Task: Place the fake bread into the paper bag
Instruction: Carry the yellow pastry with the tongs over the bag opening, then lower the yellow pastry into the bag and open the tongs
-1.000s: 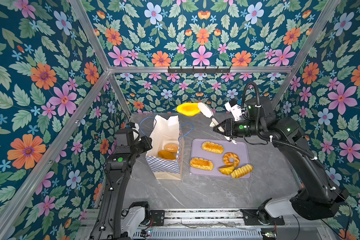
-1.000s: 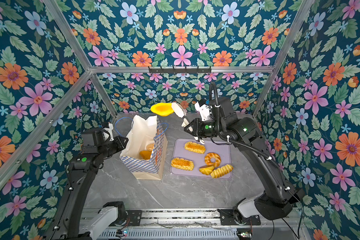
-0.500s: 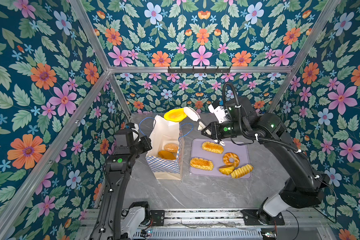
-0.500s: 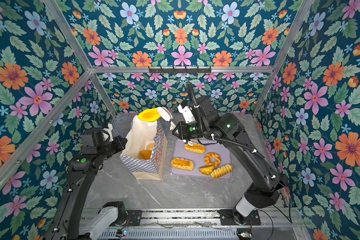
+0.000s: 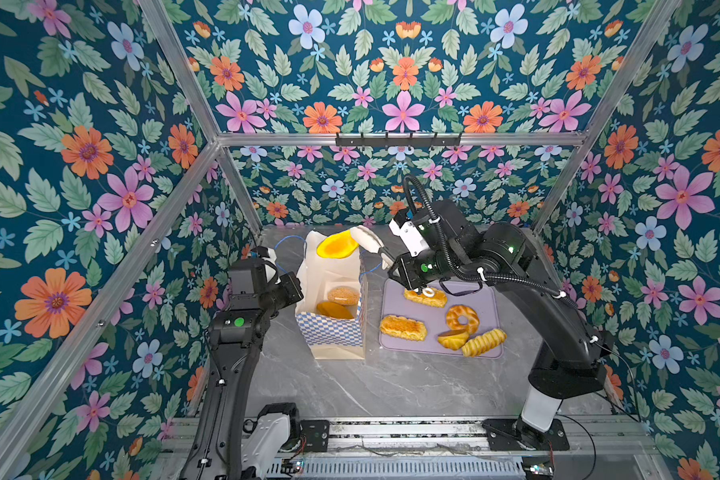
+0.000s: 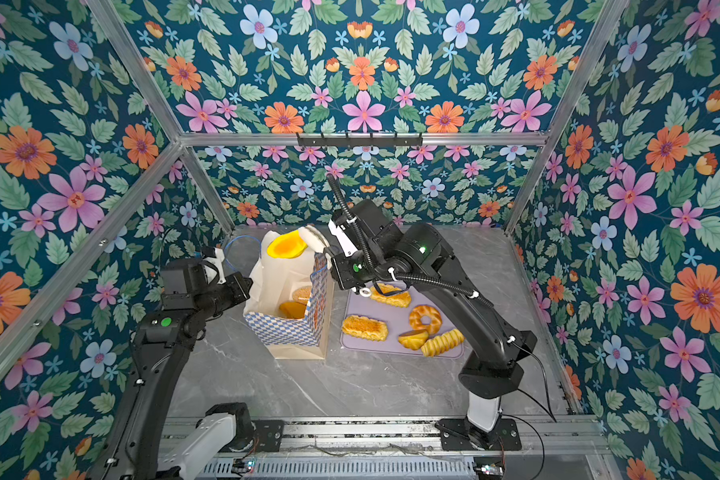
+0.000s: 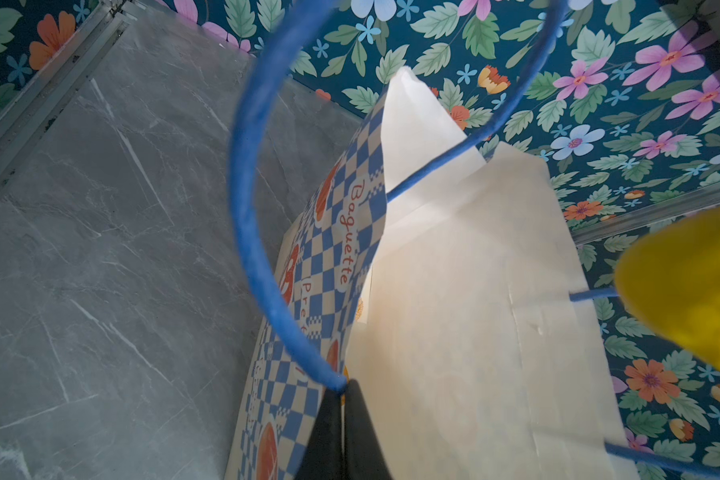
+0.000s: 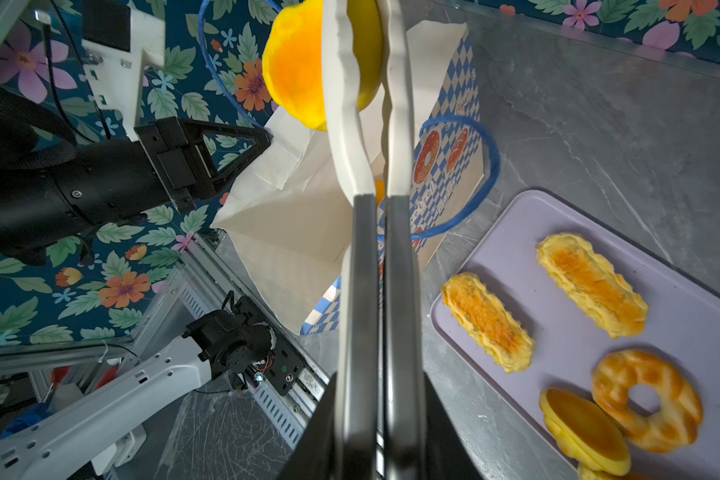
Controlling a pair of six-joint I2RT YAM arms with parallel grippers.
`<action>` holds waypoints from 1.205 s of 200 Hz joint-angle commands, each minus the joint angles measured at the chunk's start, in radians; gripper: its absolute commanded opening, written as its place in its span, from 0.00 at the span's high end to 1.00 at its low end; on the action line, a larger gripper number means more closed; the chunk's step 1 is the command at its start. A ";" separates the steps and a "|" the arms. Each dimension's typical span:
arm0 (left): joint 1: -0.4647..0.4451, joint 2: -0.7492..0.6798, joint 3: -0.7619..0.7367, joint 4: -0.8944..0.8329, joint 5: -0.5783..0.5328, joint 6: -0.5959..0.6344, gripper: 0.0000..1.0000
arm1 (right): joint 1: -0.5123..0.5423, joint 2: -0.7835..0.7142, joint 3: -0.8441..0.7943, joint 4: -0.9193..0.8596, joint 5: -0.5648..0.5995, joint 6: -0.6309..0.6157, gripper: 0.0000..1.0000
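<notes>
- Held piece: 1 round tart [image 5: 336, 246], glossy yellow rim, orange centre, tilted. The right fingers [image 8: 341, 104] are narrow and clamp it by its edge, 1 white finger on each face.
- Position: the tart hangs above the open mouth of the paper bag [image 5: 333, 336], towards the far side of the opening, not yet inside.
- Paper bag: upright on the grey marbled desk [image 5: 391, 386]. It has cream upper walls, a blue-and-white check band printed with orange pastries, a plain beige base strip and a thin blue cord handle [image 7: 250, 208]. "Baguette" reads on the band in the left wrist view.
- Left fingers [image 7: 329, 436]: pressed together on the bag's rim, right where the cord meets the paper.
- Bag contents: 2 pieces on the bottom, a sesame bun [image 5: 343, 295] and a flat orange-topped round [image 5: 334, 309] just beside it.
- Lilac tray [image 5: 485, 301]: flat on the desk, just beside the bag on the right arm's side. It holds 5 pieces:
  - 2 long loaves with browned centres [image 5: 425, 297] [image 5: 403, 327]
  - 1 ring [image 5: 462, 319]
  - 1 small round piece [image 5: 453, 338] touching the ring
  - 1 braided loaf [image 5: 483, 343] against that round piece
</notes>
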 commanded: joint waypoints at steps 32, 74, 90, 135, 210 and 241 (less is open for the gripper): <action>0.000 0.000 -0.001 0.004 -0.008 0.003 0.93 | 0.045 0.078 0.112 -0.110 0.116 -0.057 0.81; 0.000 0.001 -0.001 0.007 -0.007 0.001 0.93 | 0.072 0.115 0.143 -0.144 0.138 -0.075 0.79; -0.001 0.002 0.000 0.006 -0.006 0.001 0.93 | 0.075 0.122 0.143 -0.146 0.138 -0.075 0.78; 0.000 0.006 0.002 0.006 -0.004 0.000 0.93 | 0.080 0.132 0.142 -0.138 0.118 -0.075 0.76; 0.000 0.010 0.005 0.009 -0.002 0.000 0.93 | 0.084 0.141 0.137 -0.117 0.092 -0.073 0.61; -0.001 0.011 0.006 0.009 -0.003 0.000 0.93 | 0.084 0.137 0.136 -0.107 0.097 -0.069 0.61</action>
